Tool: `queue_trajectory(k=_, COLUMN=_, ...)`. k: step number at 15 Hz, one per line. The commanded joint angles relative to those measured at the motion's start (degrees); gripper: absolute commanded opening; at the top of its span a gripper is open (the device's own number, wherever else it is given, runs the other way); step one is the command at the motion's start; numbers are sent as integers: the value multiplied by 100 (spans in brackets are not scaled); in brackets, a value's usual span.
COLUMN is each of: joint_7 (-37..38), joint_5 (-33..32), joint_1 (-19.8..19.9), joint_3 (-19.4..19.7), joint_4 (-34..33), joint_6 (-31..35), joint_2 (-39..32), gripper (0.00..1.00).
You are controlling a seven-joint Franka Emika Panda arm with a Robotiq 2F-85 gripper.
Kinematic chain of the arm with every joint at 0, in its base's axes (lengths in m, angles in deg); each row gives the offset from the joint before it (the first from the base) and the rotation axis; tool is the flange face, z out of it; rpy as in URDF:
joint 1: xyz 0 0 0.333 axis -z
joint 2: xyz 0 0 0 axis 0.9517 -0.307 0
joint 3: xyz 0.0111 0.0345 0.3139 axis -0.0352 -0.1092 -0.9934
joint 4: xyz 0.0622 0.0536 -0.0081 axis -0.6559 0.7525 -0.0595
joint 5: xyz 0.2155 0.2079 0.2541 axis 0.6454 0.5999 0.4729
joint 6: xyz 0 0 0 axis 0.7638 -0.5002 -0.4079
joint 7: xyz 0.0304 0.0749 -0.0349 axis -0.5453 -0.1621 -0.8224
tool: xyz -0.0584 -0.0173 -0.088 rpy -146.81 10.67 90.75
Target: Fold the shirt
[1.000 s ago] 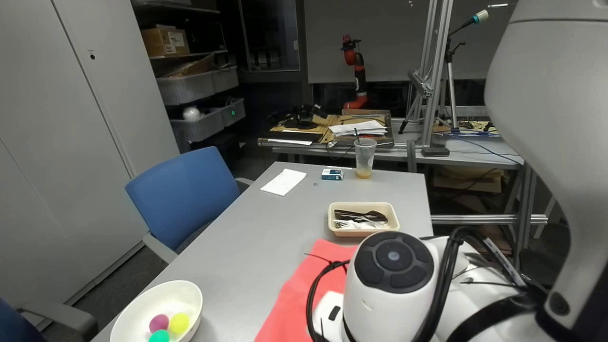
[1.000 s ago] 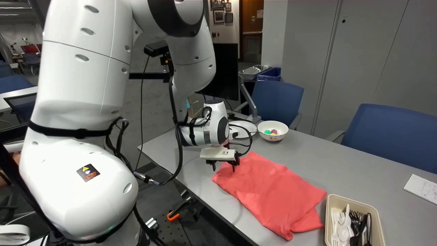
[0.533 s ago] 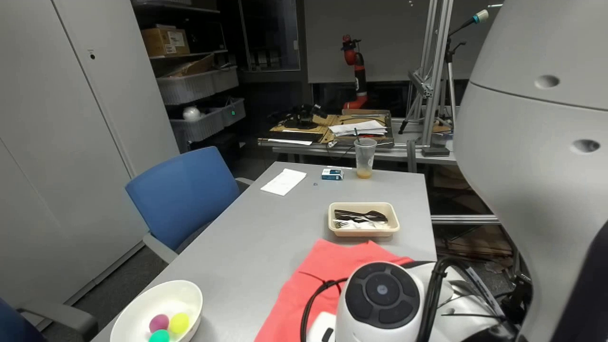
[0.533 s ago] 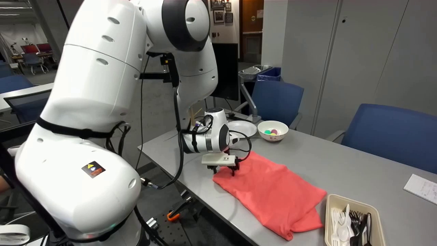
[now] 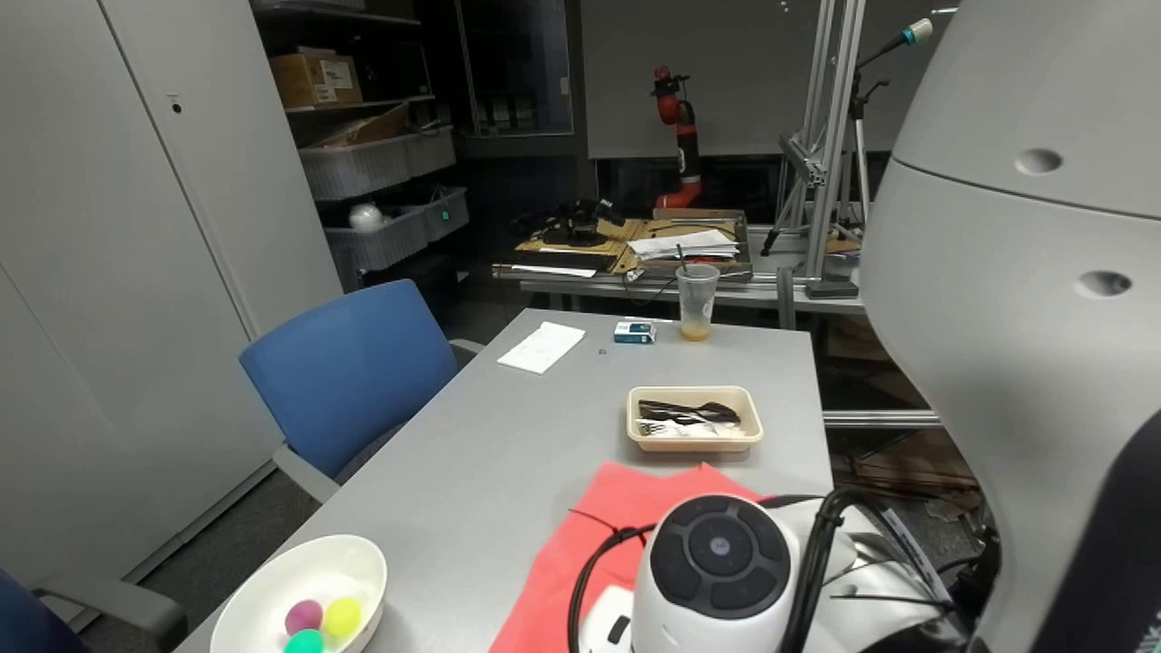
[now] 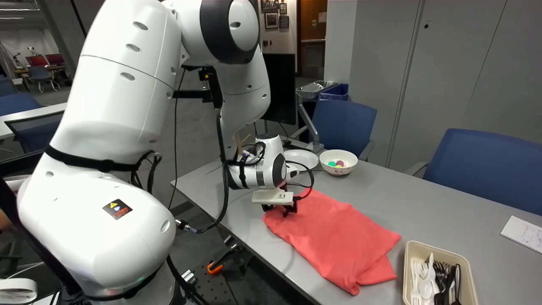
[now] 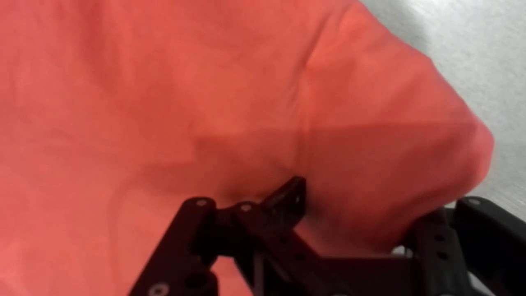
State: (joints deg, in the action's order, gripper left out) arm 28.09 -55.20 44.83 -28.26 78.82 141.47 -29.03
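Note:
The coral-red shirt lies spread on the grey table, creased, with its lower corner bunched; part of it also shows in an exterior view. My gripper is down at the shirt's end near the robot, fingers pointing into the cloth. In the wrist view the left finger presses on the shirt, while a raised bulge of cloth covers the right fingertip. Cloth lies between the two fingers, which stand apart at their bases. Whether it is pinched I cannot tell.
Beyond the shirt's far end is a beige tray of plastic cutlery. A white bowl with coloured balls and a white plate stand behind the gripper. A cup, a small box and paper lie at the table's far end.
The gripper has come down onto the shirt and its fingers have drawn closer together. The shirt's end near the tray has shifted slightly toward the gripper.

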Motion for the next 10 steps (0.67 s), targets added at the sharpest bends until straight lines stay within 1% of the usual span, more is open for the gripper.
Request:
queue_trajectory(k=1, joint_7=-56, joint_5=279, joint_1=-48, joint_3=-50, joint_4=35, joint_6=71, joint_2=18, gripper=1)
queue_trajectory(k=2, joint_7=-119, joint_5=402, joint_1=127, joint_3=-258, joint_4=58, joint_6=-2, joint_2=81, gripper=0)
queue_trajectory(k=4, joint_7=-396, joint_5=834, joint_1=842, joint_3=-1098, joint_4=109, joint_6=-195, joint_2=231, gripper=0)
queue_trajectory(k=5, joint_7=-532, joint_5=1087, joint_1=1246, joint_3=-1589, joint_4=143, joint_6=-180, joint_2=276, gripper=0)
queue_trajectory(k=6, joint_7=-813, joint_5=1530, joint_1=1513, joint_3=-1975, joint_4=170, joint_6=-128, joint_2=287, gripper=0)
queue_trajectory(k=8, joint_7=-1272, joint_5=2184, joint_1=2229, joint_3=-2844, joint_4=110, joint_6=-178, joint_2=289, gripper=0)
queue_trajectory(k=9, joint_7=-1222, joint_5=2092, joint_1=2717, joint_3=-3281, joint_4=113, joint_6=-286, joint_2=390, gripper=0)
queue_trajectory(k=10, joint_7=-1351, joint_5=2246, joint_1=3048, joint_3=-3594, joint_4=159, joint_6=-344, joint_2=500, gripper=0)
